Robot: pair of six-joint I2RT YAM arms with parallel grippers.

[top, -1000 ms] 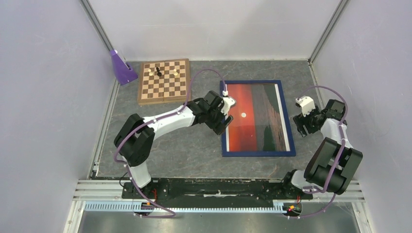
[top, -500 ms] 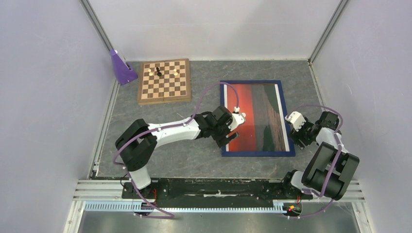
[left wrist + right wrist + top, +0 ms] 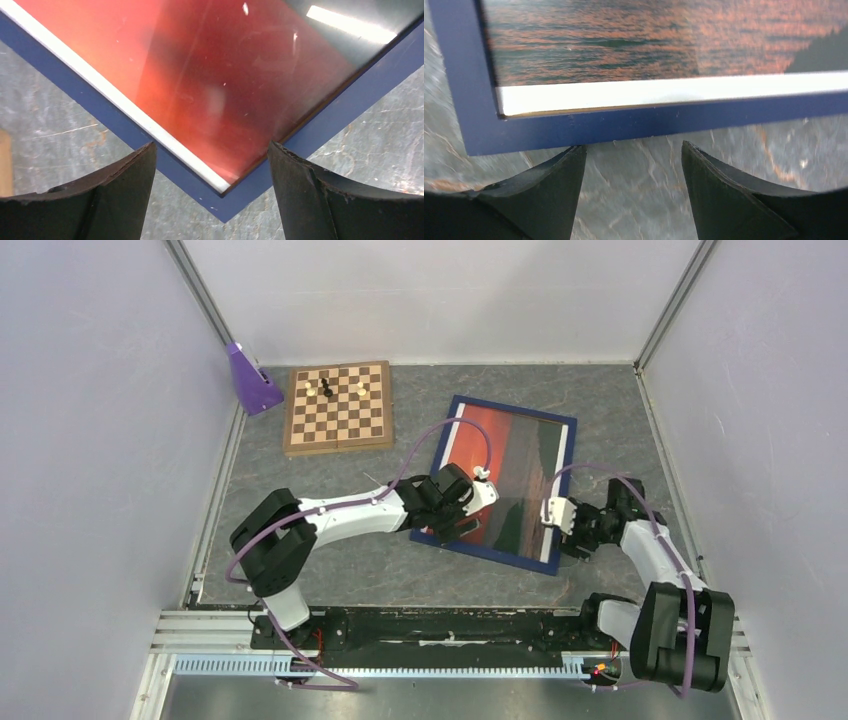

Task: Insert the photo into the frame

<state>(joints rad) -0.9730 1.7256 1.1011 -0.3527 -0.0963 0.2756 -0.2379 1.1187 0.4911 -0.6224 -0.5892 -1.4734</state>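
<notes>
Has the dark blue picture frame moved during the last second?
Yes. The dark blue rectangular picture frame turned clockwise, near end swinging left; its edges are no longer parallel to the wooden chessboard.

photo (image 3: 520, 460) seemingly in frame (image 3: 515, 410), chessboard (image 3: 337, 408) behind-left

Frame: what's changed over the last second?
The frame, photo inside, slid toward the left arm and turned clockwise, now lying skewed. The left gripper drew back to its near-left corner; the right gripper swung in to the near-right corner. Both jaws stayed open, holding nothing. The chessboard stayed put.
</notes>
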